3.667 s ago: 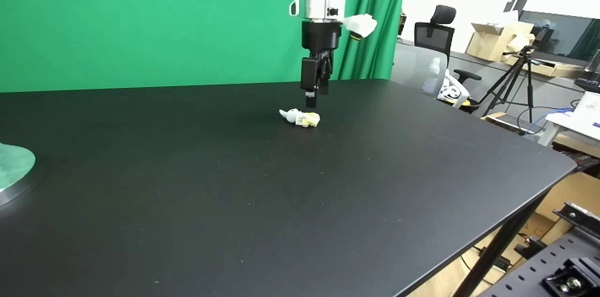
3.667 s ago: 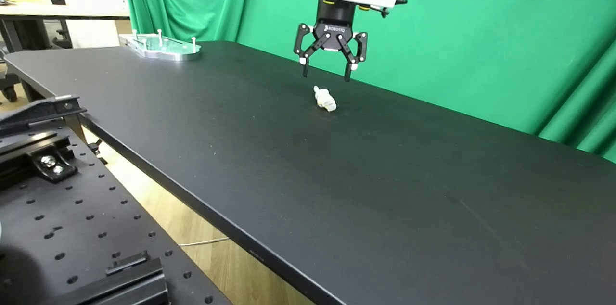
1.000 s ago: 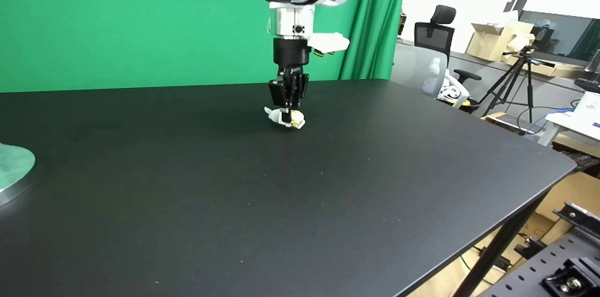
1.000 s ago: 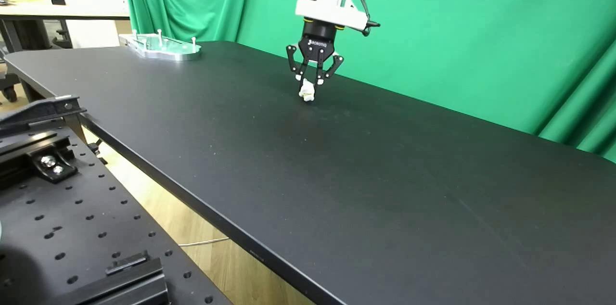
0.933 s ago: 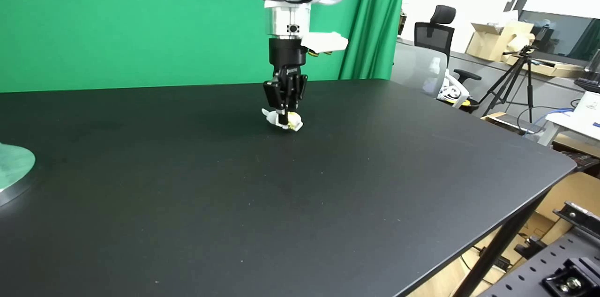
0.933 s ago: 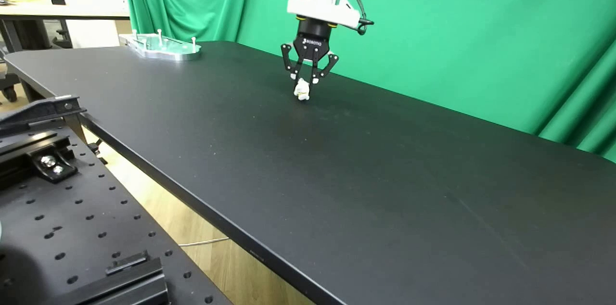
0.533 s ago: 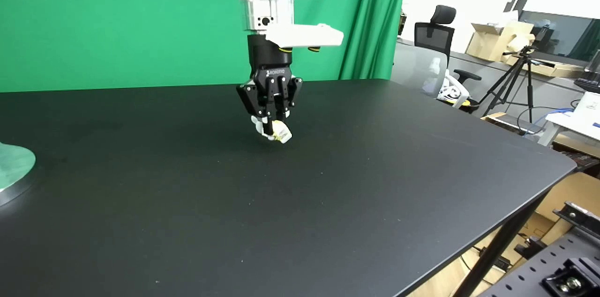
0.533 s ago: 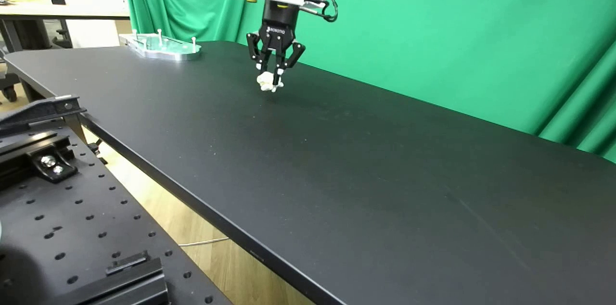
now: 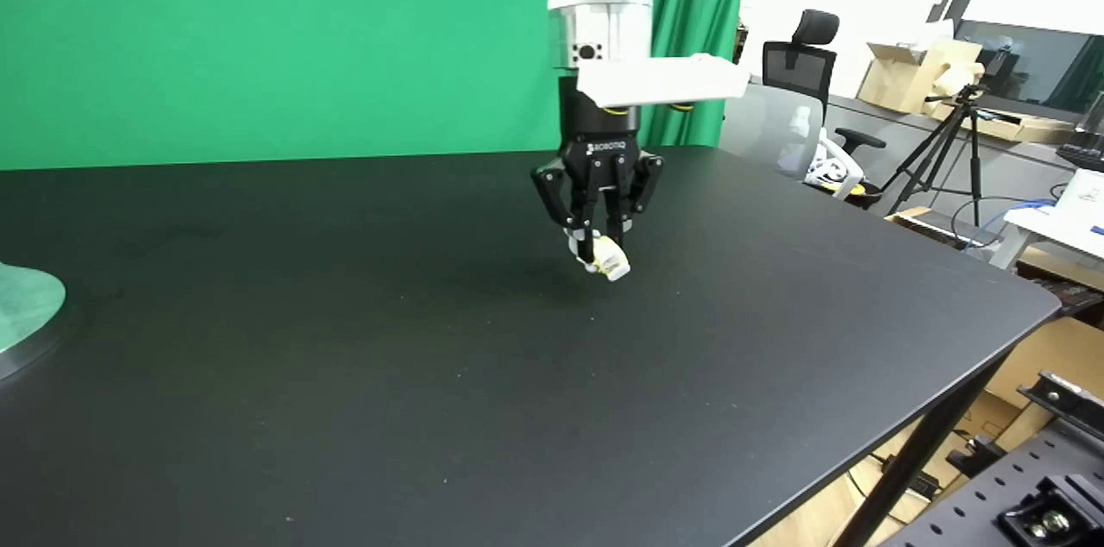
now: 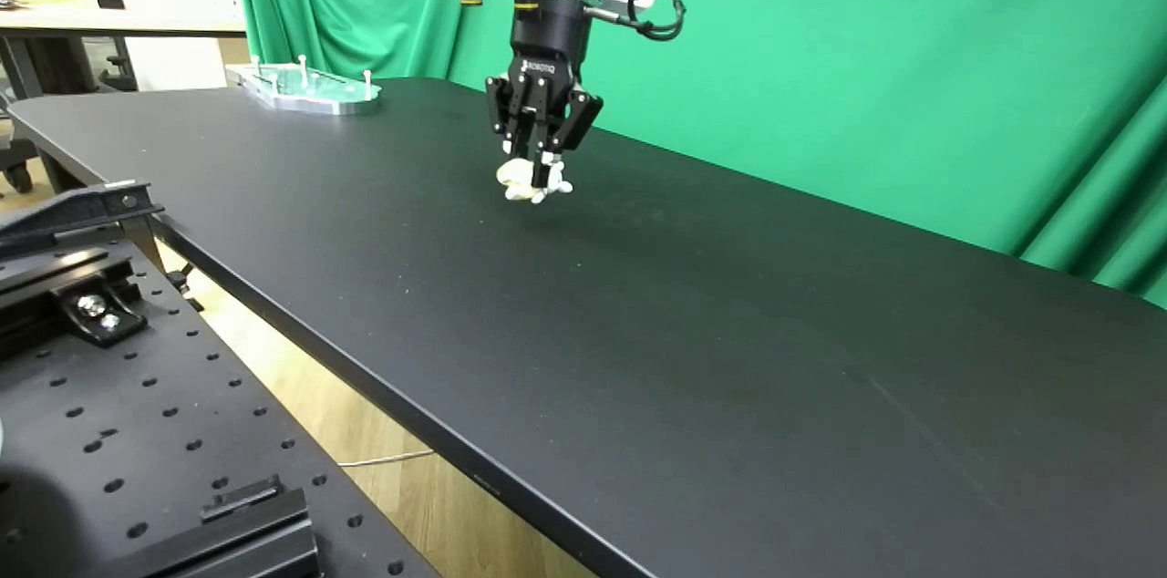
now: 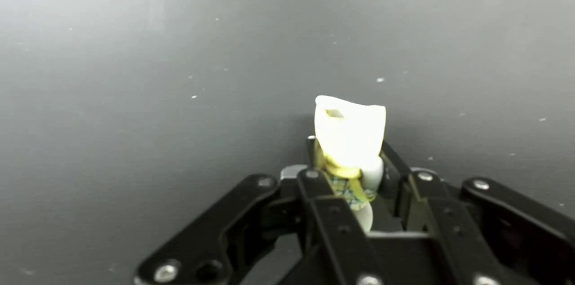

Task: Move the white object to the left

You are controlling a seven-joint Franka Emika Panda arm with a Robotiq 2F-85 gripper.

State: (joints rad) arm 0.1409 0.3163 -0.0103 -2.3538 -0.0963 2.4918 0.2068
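Observation:
Between the two fingers of my gripper (image 9: 601, 252) sits the white object (image 9: 613, 263), gripped around its middle. It is small and lumpy, with yellow patches, and seems to hang tilted just above the black table; the exact gap is hard to judge. An exterior view shows the gripper (image 10: 528, 170) pointing down, and small bumps of the white object (image 10: 516, 180) stick out past the fingertips on both sides. In the wrist view the pale, overexposed end of the white object (image 11: 350, 130) juts beyond the gripper (image 11: 349, 148); its patterned rear part is partly hidden by a finger.
A pale green disc (image 9: 28, 305) lies at the table's left edge in an exterior view. A clear plate with several posts (image 10: 310, 95) stands at the far left end. A green curtain (image 10: 866, 86) hangs behind the table (image 10: 729, 377). A perforated black board (image 10: 182, 432) borders the near side.
From lying on the table with the gripper open above, the white object came into its grip and turned with the wrist. Over the last half second both moved right in both exterior views.

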